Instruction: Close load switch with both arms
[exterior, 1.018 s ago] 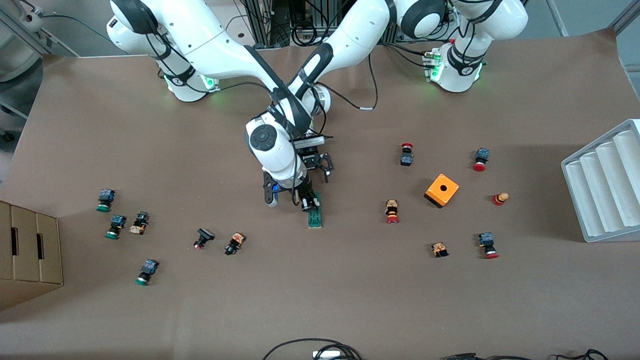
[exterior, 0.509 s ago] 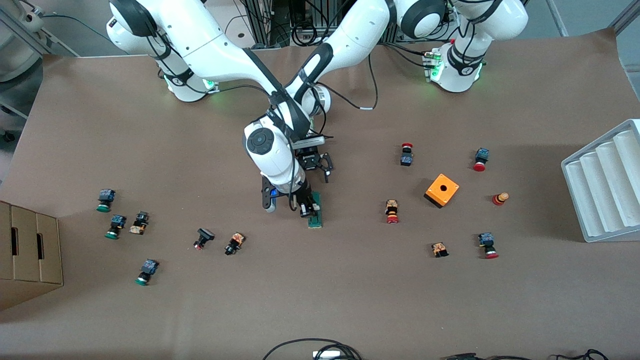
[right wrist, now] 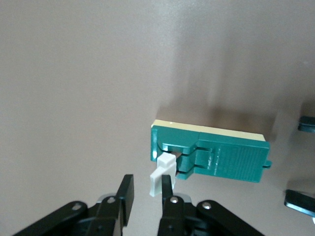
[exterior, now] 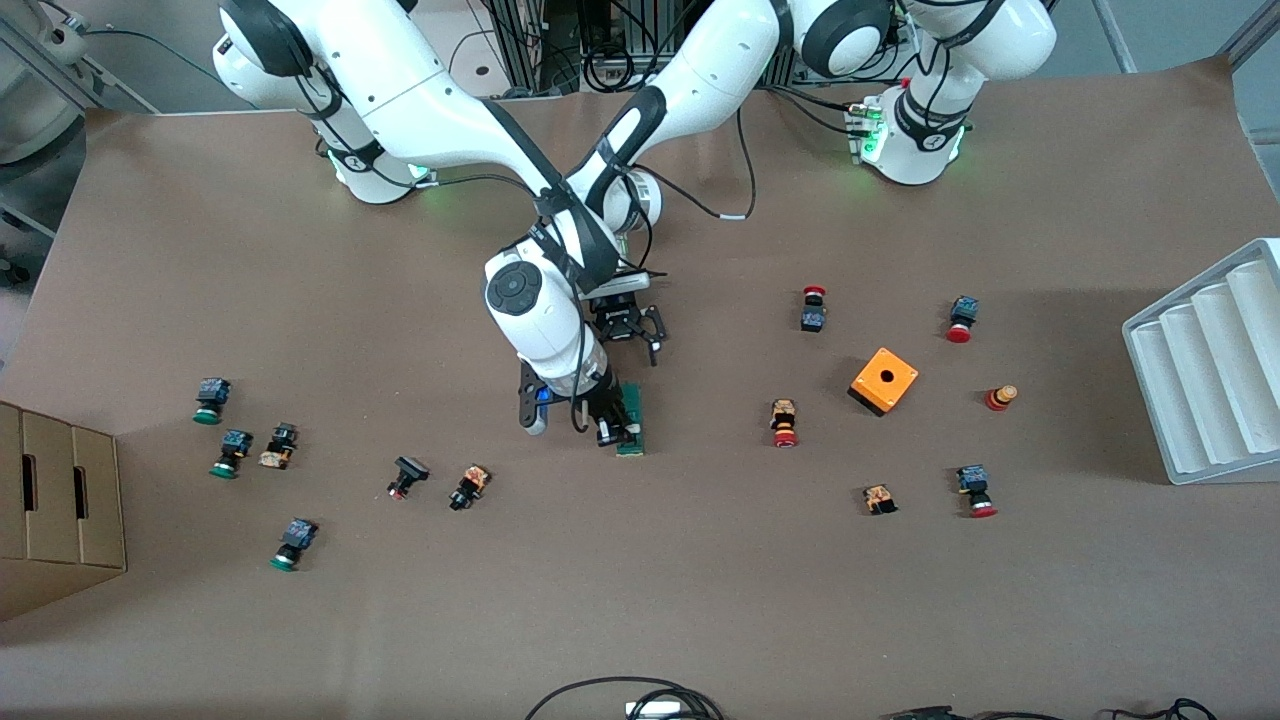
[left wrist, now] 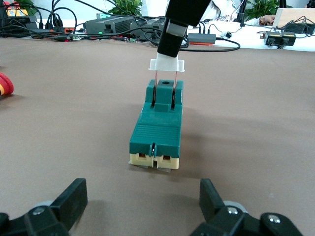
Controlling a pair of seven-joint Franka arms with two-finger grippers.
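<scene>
Two white arms meet mid-table over the small green rectangular load switch [exterior: 631,420]. Right gripper [exterior: 612,430], part open, is at the switch's raised white handle [left wrist: 166,64]; left gripper [left wrist: 142,206], fingers spread wide, waits low just beside the switch on the brown table [exterior: 700,560].

The front camera looks down from high on the whole table [exterior: 200,620]. Both wrist cameras look closely at the same load switch [left wrist: 158,129], which the front view shares.
</scene>
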